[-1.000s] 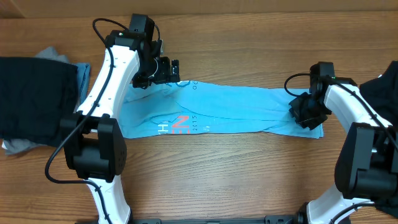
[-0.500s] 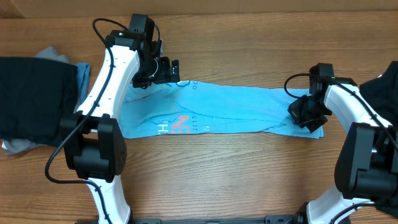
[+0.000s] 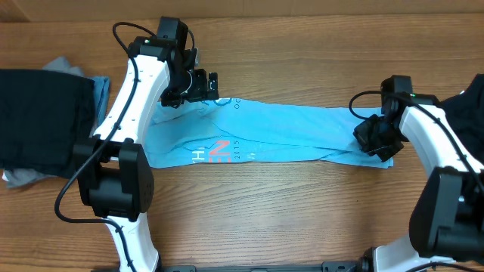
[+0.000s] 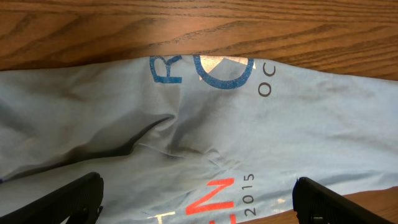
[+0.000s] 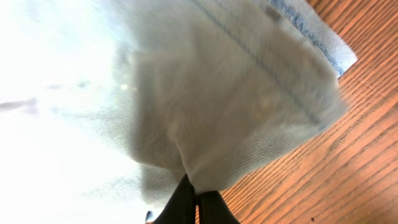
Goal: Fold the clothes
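The light sky-blue T-shirt (image 3: pixel 287 132) lies folded into a long strip across the middle of the table, with red and white lettering near its left end. My left gripper (image 3: pixel 203 87) hovers open over the shirt's upper left part; in the left wrist view its fingers (image 4: pixel 198 202) are spread wide above the print on the shirt (image 4: pixel 205 124). My right gripper (image 3: pixel 376 142) is shut on the shirt's right end; the right wrist view shows its closed fingertips (image 5: pixel 196 202) pinching a bunch of the shirt's cloth (image 5: pixel 217 112) just above the wood.
A pile of black, grey and blue clothes (image 3: pixel 41 121) lies at the left edge of the table. A dark garment (image 3: pixel 465 113) lies at the right edge, behind my right arm. Bare wood runs along the front.
My right gripper has closed on the shirt's end and risen slightly. The left arm has not moved.
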